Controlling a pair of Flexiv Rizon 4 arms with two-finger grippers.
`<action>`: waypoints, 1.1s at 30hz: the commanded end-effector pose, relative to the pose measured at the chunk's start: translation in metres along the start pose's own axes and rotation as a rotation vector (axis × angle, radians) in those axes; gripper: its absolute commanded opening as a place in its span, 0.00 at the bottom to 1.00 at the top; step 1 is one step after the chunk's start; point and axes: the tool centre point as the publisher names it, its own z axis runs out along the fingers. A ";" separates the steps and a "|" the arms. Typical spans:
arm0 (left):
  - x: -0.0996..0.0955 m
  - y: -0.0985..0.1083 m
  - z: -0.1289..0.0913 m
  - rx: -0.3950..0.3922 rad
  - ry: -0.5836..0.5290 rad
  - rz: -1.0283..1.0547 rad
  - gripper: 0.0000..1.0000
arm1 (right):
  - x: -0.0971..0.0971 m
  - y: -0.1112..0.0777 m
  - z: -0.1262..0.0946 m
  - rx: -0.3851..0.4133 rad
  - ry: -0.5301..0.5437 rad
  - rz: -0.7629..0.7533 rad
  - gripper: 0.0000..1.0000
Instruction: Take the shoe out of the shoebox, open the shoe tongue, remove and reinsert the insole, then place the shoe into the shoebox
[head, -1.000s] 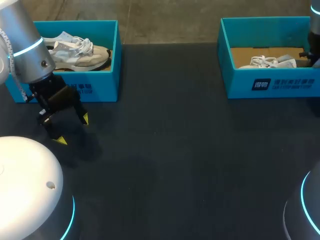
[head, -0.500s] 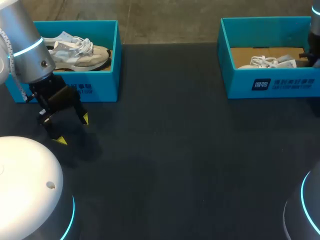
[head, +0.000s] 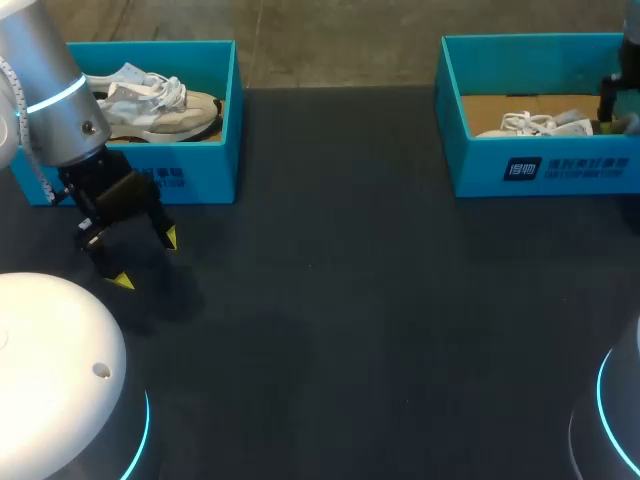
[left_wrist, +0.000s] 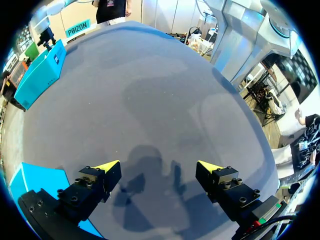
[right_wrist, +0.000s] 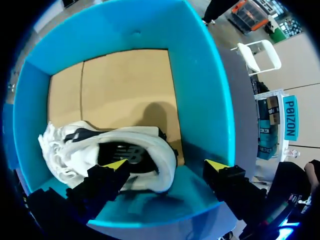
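A white shoe (head: 535, 123) lies on the cardboard floor of the right blue shoebox (head: 545, 168). In the right wrist view the shoe (right_wrist: 90, 142) fills the box's (right_wrist: 200, 100) near corner. My right gripper (right_wrist: 166, 165) is open over the heel, one tip above the dark shoe opening and the other by the box wall, gripping nothing. In the head view this gripper (head: 615, 108) shows at the box's right end. My left gripper (head: 147, 260) hangs open and empty over the dark table in front of the left shoebox (head: 190, 175); its wrist view shows the gripper (left_wrist: 159, 167) over bare table.
The left shoebox holds a second pale shoe (head: 150, 100). Its blue corner (left_wrist: 40, 185) sits beside my left fingers. The dark table (head: 340, 300) stretches between the two boxes. White robot bases sit at the front corners.
My right gripper's fingers have spread apart at the shoe's heel, letting it go inside the right box. The left arm has not moved.
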 end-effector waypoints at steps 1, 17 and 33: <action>0.001 0.000 0.000 -0.002 0.000 0.000 1.00 | 0.001 -0.011 -0.028 -0.011 0.000 0.003 1.00; 0.001 0.000 0.000 -0.002 0.000 0.000 1.00 | 0.031 -0.043 -0.144 -0.002 0.085 0.009 1.00; 0.001 0.000 0.000 -0.002 0.000 0.000 1.00 | 0.072 -0.109 -0.188 -0.004 0.152 0.079 1.00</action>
